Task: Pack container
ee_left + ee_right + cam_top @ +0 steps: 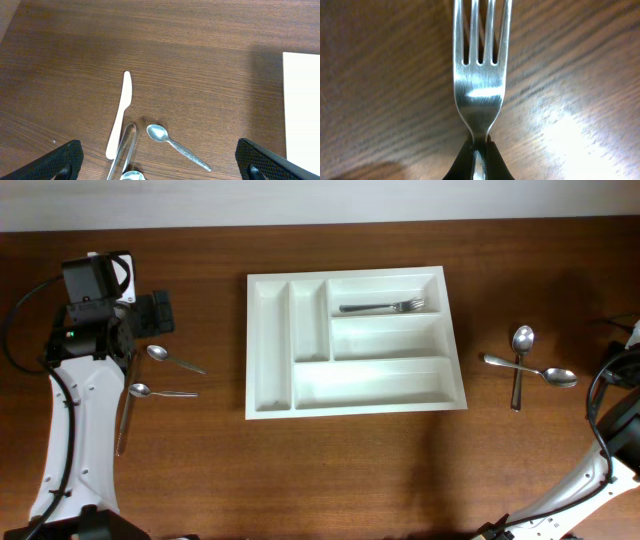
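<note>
The container (270, 395), a white cutlery tray, lies at the table's middle with one fork (385, 307) in its top crosswise compartment. Its edge shows in the left wrist view (302, 100). My left gripper (158, 313) (160, 164) is open and empty, hovering over two spoons (172, 359) (160, 391) and a pale knife (120, 115) left of the tray. My right gripper (479, 152) is shut on the neck of a metal fork (480, 85), tines pointing away, close over the wood. The overhead view shows both arms, at the left and right edges.
Two crossed spoons (522, 340) (555, 377) lie right of the tray. In the left wrist view a spoon (175, 145) lies between my fingers, a thin metal piece (125, 150) beside the knife, and another spoon bowl (132, 175) at the bottom edge.
</note>
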`<action>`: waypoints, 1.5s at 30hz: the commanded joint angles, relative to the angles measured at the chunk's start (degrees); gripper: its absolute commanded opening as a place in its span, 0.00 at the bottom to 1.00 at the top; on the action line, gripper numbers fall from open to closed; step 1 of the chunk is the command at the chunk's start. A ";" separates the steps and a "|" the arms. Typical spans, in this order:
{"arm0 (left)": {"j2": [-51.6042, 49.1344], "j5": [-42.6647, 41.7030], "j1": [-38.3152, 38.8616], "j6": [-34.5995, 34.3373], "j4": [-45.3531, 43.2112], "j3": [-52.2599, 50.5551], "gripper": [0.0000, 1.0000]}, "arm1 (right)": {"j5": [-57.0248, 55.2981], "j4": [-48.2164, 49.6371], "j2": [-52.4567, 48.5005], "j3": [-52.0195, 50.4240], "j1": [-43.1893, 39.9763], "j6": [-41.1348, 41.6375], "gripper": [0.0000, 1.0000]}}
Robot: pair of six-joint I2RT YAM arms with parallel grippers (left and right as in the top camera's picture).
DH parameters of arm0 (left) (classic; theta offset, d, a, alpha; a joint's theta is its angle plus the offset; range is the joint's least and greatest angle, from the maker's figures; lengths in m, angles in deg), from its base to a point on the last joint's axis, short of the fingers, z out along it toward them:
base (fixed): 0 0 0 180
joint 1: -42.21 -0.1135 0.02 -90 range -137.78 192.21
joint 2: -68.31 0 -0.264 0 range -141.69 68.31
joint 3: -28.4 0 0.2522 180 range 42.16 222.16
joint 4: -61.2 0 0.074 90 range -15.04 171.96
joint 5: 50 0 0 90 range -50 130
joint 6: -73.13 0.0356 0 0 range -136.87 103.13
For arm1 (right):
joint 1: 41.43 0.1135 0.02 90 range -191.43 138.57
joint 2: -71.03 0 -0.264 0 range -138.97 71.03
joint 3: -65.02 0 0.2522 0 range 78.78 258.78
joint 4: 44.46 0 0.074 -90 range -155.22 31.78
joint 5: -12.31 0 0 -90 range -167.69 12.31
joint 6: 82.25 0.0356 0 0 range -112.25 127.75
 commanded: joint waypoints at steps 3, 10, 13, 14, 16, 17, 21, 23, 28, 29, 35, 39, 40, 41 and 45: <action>-0.31 0.20 -0.13 1.14 -0.07 1.36 0.99 | 2.89 -4.81 1.42 2.56 0.20 2.58 0.04; -0.31 0.22 -0.13 1.11 -0.07 1.38 0.99 | 18.51 -10.95 11.74 9.70 5.64 0.85 0.04; -0.31 0.22 -0.13 1.11 -0.07 1.36 0.99 | 21.03 -12.48 16.83 11.41 10.97 -2.97 0.04; -0.31 0.22 -0.13 1.11 -0.07 1.36 0.99 | 21.38 -12.44 18.47 11.47 13.14 -4.57 0.04; -0.31 0.22 -0.13 1.11 -0.07 1.36 0.99 | 21.49 -12.24 21.62 11.47 19.12 -11.06 0.04; -0.31 0.22 -0.13 1.14 -0.07 1.36 0.99 | 21.68 -12.24 22.43 11.47 21.92 -14.75 0.04; -0.31 0.22 -0.13 1.11 -0.07 1.38 0.99 | 21.84 -13.03 22.77 11.28 34.82 -32.15 0.04; -0.31 0.22 -0.13 1.11 -0.07 1.36 0.99 | 21.79 -14.08 21.92 10.93 40.15 -42.97 0.04; -0.31 0.22 -0.13 1.11 -0.07 1.36 0.99 | 19.54 -12.98 17.29 10.38 49.75 -64.83 0.04; -0.31 0.22 -0.13 1.11 -0.07 1.38 0.99 | 18.93 -10.95 15.37 10.38 50.90 -65.90 0.04; -0.31 0.22 -0.13 1.14 -0.07 1.38 0.99 | 19.28 -2.62 5.95 10.38 51.34 -66.55 0.04; -0.31 0.22 -0.13 1.11 -0.07 1.38 0.99 | 22.10 0.79 1.86 10.38 51.49 -68.39 0.04; -0.31 0.22 -0.13 1.11 -0.07 1.36 0.99 | 23.30 1.68 1.20 10.38 51.49 -68.37 0.07; -0.31 0.22 -0.13 1.14 -0.07 1.38 0.99 | 24.04 2.23 0.85 10.38 51.49 -68.08 0.21; -0.31 0.20 -0.13 1.11 -0.07 1.36 0.99 | 24.33 4.61 1.11 10.75 51.45 -59.91 0.37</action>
